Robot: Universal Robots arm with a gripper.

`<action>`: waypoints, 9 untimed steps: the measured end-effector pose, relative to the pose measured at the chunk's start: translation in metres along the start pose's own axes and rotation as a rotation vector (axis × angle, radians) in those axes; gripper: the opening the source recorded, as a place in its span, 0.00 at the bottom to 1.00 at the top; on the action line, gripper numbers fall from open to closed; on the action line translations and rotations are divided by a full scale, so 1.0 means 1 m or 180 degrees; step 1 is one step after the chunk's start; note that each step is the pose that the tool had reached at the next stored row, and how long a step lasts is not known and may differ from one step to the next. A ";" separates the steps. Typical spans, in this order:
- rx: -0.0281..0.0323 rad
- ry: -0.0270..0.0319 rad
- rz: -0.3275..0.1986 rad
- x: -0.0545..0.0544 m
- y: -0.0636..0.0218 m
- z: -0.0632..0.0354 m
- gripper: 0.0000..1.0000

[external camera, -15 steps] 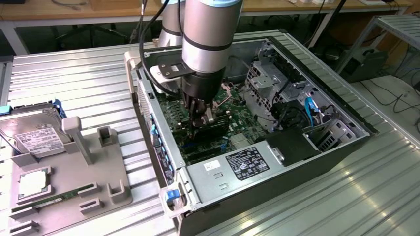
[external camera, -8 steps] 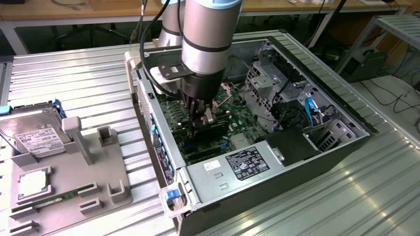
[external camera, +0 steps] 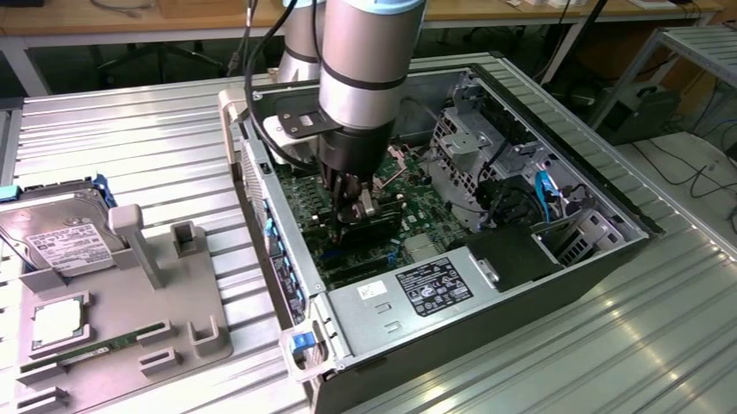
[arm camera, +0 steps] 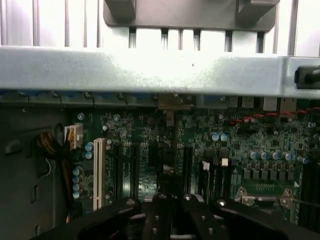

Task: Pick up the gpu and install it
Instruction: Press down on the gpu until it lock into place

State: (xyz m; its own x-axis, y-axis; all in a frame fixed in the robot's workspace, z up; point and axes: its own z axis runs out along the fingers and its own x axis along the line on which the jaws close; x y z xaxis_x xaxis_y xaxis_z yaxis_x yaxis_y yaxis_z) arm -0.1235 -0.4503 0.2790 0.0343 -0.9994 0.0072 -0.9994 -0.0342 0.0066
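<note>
Nearest, on the exterior view's left, a grey holder (external camera: 173, 310) is seen on the ribbed metal table (external camera: 150, 129). A silver hard drive (external camera: 58, 246) and a thin green memory stick (external camera: 81, 354) are laid in it. Just beside it an open computer case (external camera: 576, 181) is set down, with a silver power box (external camera: 426, 289) at its near end.

Further in, the gripper (external camera: 349, 216) is reached down into the case. Its fingers are pressed together, as is also seen in the wrist view (arm camera: 170, 220). The gpu (external camera: 371, 228) is seen as a dark block right under the fingers, stood on edge on the green main board (arm camera: 165, 145). Whether it is pinched cannot be told.

Above, the grey arm (external camera: 362, 78) is held upright. Far behind, a wooden bench (external camera: 138, 21) is seen.
</note>
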 end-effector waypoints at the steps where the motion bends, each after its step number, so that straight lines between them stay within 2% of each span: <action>1: -0.0002 0.0004 0.0000 0.000 0.0000 -0.0031 0.11; 4: 0.0000 0.0002 0.0000 0.000 0.0008 -0.0054 0.11; 9: -0.0001 0.0003 0.0000 -0.002 0.0067 -0.0046 0.11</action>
State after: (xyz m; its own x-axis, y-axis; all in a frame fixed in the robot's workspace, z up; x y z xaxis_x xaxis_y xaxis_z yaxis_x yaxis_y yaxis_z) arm -0.1303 -0.4490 0.2836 0.0342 -0.9994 0.0080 -0.9994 -0.0342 0.0068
